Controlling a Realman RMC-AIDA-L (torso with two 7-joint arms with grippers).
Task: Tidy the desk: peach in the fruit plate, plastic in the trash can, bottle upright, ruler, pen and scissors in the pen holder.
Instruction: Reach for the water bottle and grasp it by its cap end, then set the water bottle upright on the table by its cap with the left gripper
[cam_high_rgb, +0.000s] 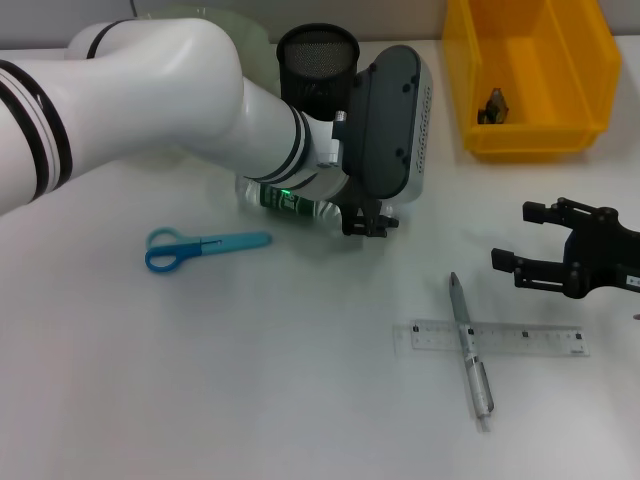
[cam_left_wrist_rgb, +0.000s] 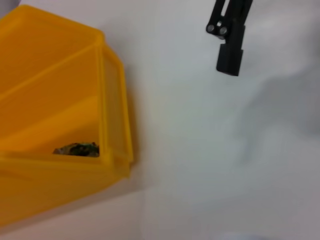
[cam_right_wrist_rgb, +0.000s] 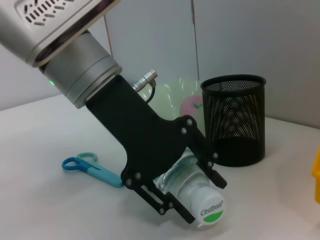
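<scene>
The bottle step is in hand: the left gripper (cam_right_wrist_rgb: 192, 200) is closing on the clear plastic green-labelled bottle (cam_right_wrist_rgb: 200, 200), lying at the black mesh pen holder's (cam_high_rgb: 317, 60) six o'clock, and must tip it upright; the right gripper (cam_high_rgb: 528, 240) hangs apart at three o'clock.

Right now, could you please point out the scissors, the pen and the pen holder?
scissors (cam_high_rgb: 205, 246): head view, at the pivot.
pen (cam_high_rgb: 468, 349): head view, mid-barrel, where it crosses the ruler.
pen holder (cam_right_wrist_rgb: 235, 120): right wrist view, mesh wall.

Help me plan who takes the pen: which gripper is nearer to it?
Right. The right gripper hovers open just beside the pen, which lies across the ruler. The left gripper is farther off, closing on the lying bottle.
</scene>
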